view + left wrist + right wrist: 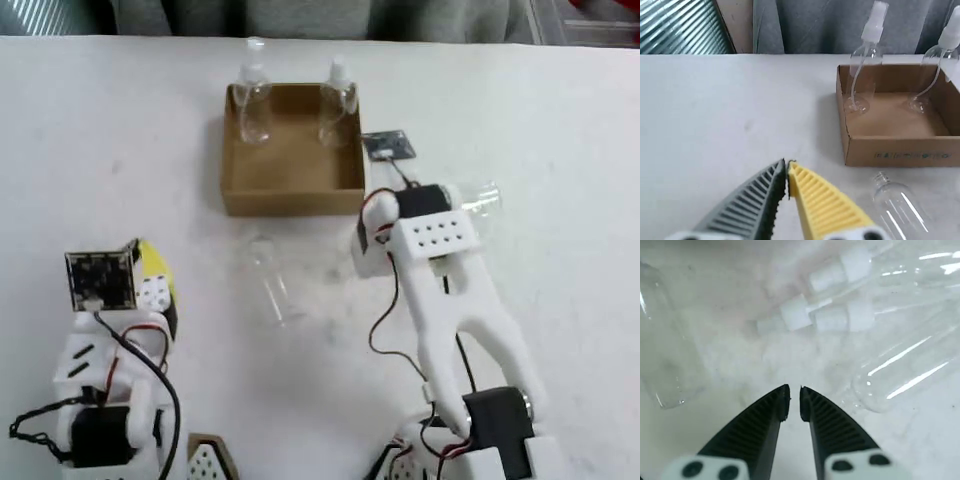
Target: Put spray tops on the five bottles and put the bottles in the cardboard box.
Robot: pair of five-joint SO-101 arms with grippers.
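Note:
Two clear bottles with white spray tops (252, 95) (338, 98) stand upright at the far side of the cardboard box (290, 190). An uncapped bottle (272, 282) lies on the table in front of the box, also seen as the uncapped bottle (897, 202). My right gripper (793, 399) points down at the table, shut but for a slim gap, holding nothing. Just past its tips lie loose spray tops (795, 312) (845, 317), with clear bottles (665, 355) (910, 365) on either side. My left gripper (786, 169) is shut and empty, well short of the box.
The right arm (435, 240) stretches over the table right of the box, with a bottle (482, 198) lying beside it. The left arm (110, 300) sits at the near left. Open white tabletop lies left of the box.

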